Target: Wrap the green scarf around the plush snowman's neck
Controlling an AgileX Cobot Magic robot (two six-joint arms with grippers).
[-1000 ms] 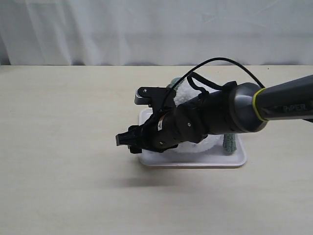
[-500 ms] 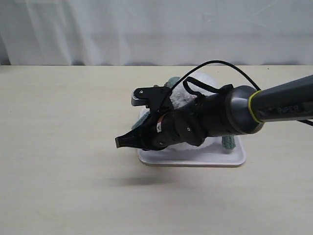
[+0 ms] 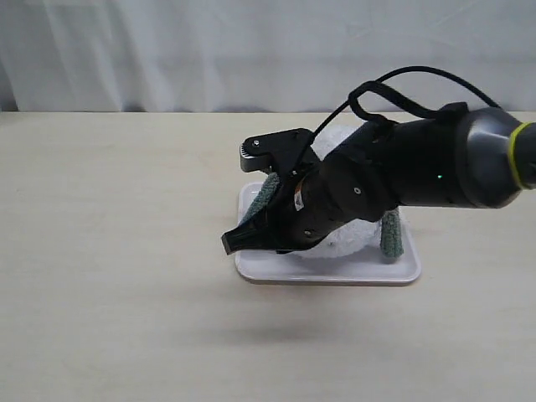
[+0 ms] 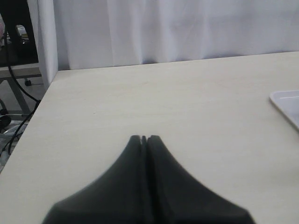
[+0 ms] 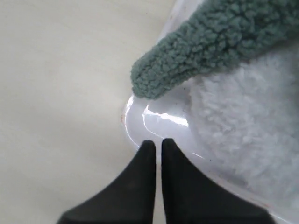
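The plush snowman (image 3: 355, 240) lies on a white tray (image 3: 335, 274), and my right arm hides most of it. The neck is out of sight. One rounded end of the green scarf (image 3: 268, 194) drapes over the snowman's left side, and the other end (image 3: 391, 238) hangs at its right. My right gripper (image 3: 238, 242) hovers at the tray's front left corner. In the right wrist view this gripper (image 5: 158, 143) is shut and empty, just short of the scarf end (image 5: 196, 60) and the white fluff (image 5: 247, 135). My left gripper (image 4: 144, 138) is shut over bare table.
The tray's rim (image 5: 133, 123) lies right under my right fingertips. A corner of the tray (image 4: 286, 101) shows at the edge of the left wrist view. A white curtain (image 3: 251, 50) hangs behind the table's far edge.
My right arm has drawn back to the right and risen a little. The scarf end, hidden behind the gripper before, now lies free on the snowman's left side.
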